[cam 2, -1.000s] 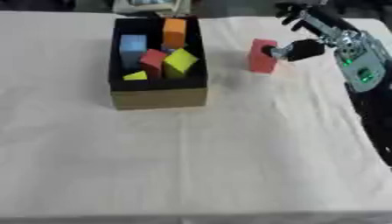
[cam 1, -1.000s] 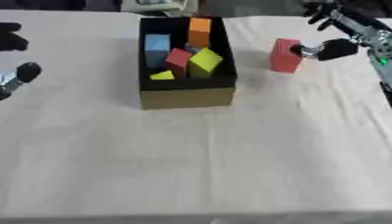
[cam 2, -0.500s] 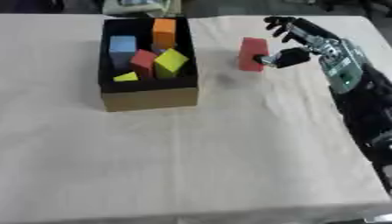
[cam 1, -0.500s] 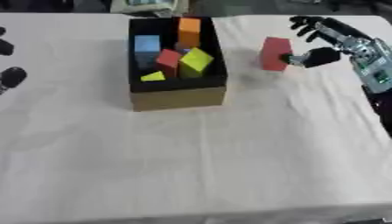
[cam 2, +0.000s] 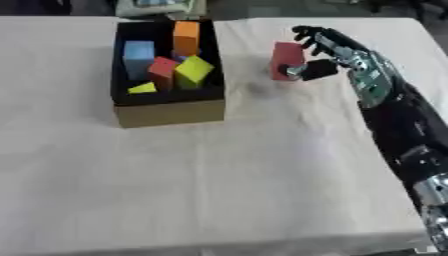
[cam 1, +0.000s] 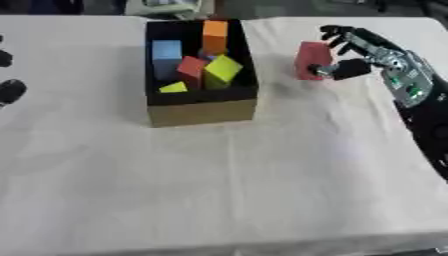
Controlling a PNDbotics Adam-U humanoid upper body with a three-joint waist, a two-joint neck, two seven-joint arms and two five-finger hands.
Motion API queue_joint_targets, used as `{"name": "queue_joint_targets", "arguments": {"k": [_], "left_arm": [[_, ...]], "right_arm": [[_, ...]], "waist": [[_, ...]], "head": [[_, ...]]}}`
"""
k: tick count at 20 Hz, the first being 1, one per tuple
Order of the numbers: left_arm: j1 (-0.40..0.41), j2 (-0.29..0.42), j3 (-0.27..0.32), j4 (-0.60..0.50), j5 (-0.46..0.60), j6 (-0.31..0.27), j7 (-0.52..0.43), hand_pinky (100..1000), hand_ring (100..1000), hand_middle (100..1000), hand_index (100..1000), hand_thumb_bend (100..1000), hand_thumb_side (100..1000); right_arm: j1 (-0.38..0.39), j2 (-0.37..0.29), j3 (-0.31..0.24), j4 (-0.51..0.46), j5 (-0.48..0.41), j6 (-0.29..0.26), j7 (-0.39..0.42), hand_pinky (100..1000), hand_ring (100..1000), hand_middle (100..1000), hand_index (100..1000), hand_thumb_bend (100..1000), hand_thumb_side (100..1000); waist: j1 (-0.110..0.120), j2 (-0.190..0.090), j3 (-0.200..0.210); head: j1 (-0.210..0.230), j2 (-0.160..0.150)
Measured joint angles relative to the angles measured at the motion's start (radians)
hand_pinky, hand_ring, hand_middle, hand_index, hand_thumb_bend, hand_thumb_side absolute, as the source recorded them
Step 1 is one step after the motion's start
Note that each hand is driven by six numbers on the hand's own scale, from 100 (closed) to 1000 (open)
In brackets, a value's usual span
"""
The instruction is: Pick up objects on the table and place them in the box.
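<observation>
A red block [cam 1: 311, 60] stands on the table just right of the box, with my open right hand [cam 1: 352, 54] reaching around it. The box [cam 1: 201, 107] is brown outside and black inside. It holds a blue block [cam 1: 165, 54], an orange block [cam 1: 214, 35], a red block [cam 1: 190, 70], a yellow-green block [cam 1: 222, 70] and a small yellow piece [cam 1: 174, 88]. Only dark fingertips of my left hand [cam 1: 10, 90] show at the left edge.
A white cloth [cam 1: 227, 180] covers the table, wide and bare in front of the box. Some equipment stands past the far edge [cam 1: 171, 6]. My right forearm [cam 2: 394, 115] runs down the right side.
My right hand has come down toward the red block, which is still on the cloth. The camera view has shifted as well.
</observation>
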Motion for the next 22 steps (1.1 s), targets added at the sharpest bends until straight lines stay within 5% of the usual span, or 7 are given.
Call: {"name": "queue_joint_targets", "arguments": {"k": [10,22], "left_arm": [[-0.003,-0.008,-0.002,0.000,0.001,-0.002,-0.003,838,707,634,852,796,694],[-0.003,-0.008,-0.002,0.000,0.001,-0.003,-0.004,839,708,634,852,794,695]], "right_arm": [[-0.018,0.018,-0.013,0.056,0.085,0.004,-0.056,868,963,957,1000,438,435],[-0.022,0.017,-0.018,0.036,0.175,-0.007,-0.086,891,981,971,1000,447,429]], "waist": [[0.005,0.000,0.014],[0.005,0.000,0.009]], "head": [[-0.003,0.000],[-0.001,0.000]]}}
